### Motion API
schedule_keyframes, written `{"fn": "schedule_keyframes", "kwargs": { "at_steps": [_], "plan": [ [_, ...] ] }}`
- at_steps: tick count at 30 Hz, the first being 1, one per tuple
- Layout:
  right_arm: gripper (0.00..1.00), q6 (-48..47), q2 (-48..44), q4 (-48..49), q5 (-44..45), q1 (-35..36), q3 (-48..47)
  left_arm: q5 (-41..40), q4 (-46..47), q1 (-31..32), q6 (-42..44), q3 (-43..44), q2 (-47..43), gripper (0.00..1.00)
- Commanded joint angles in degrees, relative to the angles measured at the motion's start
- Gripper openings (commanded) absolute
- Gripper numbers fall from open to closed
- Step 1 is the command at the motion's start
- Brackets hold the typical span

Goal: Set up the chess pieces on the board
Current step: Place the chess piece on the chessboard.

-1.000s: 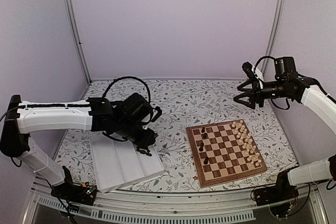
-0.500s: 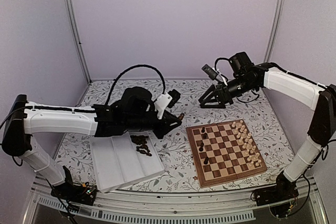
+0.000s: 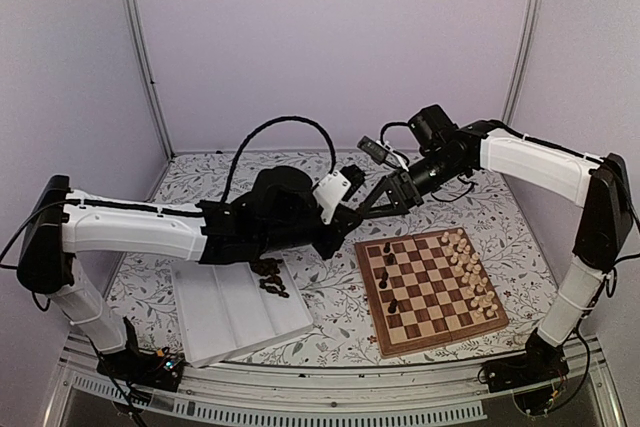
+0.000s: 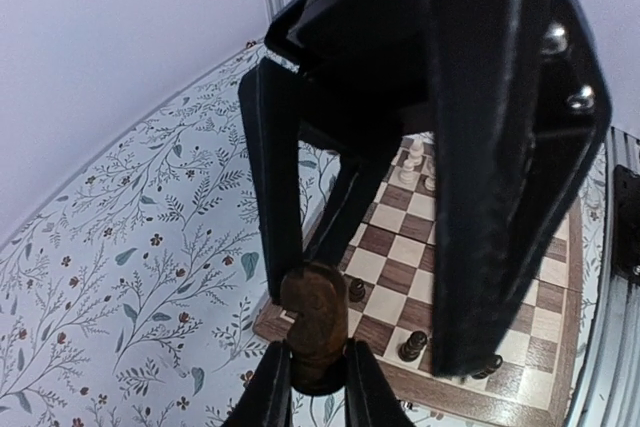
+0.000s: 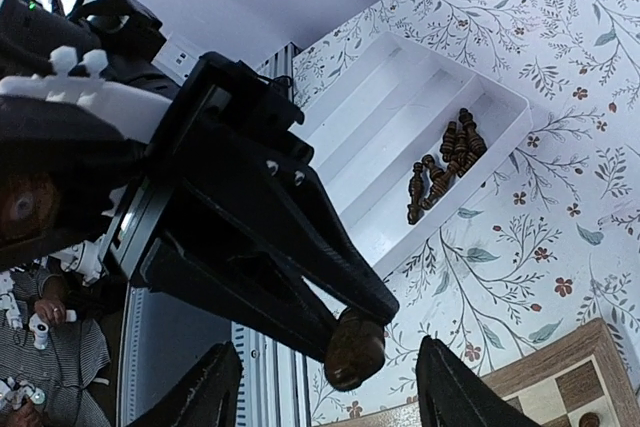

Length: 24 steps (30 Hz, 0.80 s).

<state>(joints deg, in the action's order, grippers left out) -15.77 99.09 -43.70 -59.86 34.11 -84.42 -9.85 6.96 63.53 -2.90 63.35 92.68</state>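
Observation:
My left gripper (image 3: 343,219) is shut on a dark brown chess piece (image 4: 316,322), held in the air just off the board's (image 3: 432,287) far left corner. My right gripper (image 3: 373,204) is open, with its fingers either side of that piece and not touching it. In the right wrist view the piece (image 5: 355,347) hangs between my open fingers (image 5: 215,392). Cream pieces (image 3: 466,262) line the board's right side. A few dark pieces (image 3: 388,252) stand on its left side. More dark pieces (image 3: 268,277) lie in the white tray (image 3: 225,317).
The two arms meet over the flowered tablecloth (image 3: 320,187) between tray and board. The tray lies at the near left and also shows in the right wrist view (image 5: 400,137). Metal frame posts (image 3: 140,47) stand at the back corners.
My left gripper lifted a dark piece from the tray and carried it right toward the board. My right arm swung in from the far right to meet it, fingers open.

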Motion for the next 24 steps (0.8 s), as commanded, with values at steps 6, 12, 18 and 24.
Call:
{"fn": "schedule_keyframes", "kwargs": {
  "at_steps": [6,12,18,24],
  "plan": [
    [0.45,6.23,3.16,1.96,3.25,0.28,-2.94,-8.62,-1.63,3.77,5.23,5.28,3.64,0.17],
    [0.21,7.52,2.84,2.97,5.31,0.26,-2.04,-12.08,-2.36,4.67,5.49,6.96,5.37,0.18],
    [0.03,6.93,1.85,3.47,10.14,0.18,-1.69,-17.17,-3.07,4.85,3.97,7.17,6.05,0.44],
    [0.00,0.00,0.70,2.66,22.76,0.12,-0.94,-17.65,-4.78,4.77,5.02,1.10,-0.92,0.55]
  ]
}}
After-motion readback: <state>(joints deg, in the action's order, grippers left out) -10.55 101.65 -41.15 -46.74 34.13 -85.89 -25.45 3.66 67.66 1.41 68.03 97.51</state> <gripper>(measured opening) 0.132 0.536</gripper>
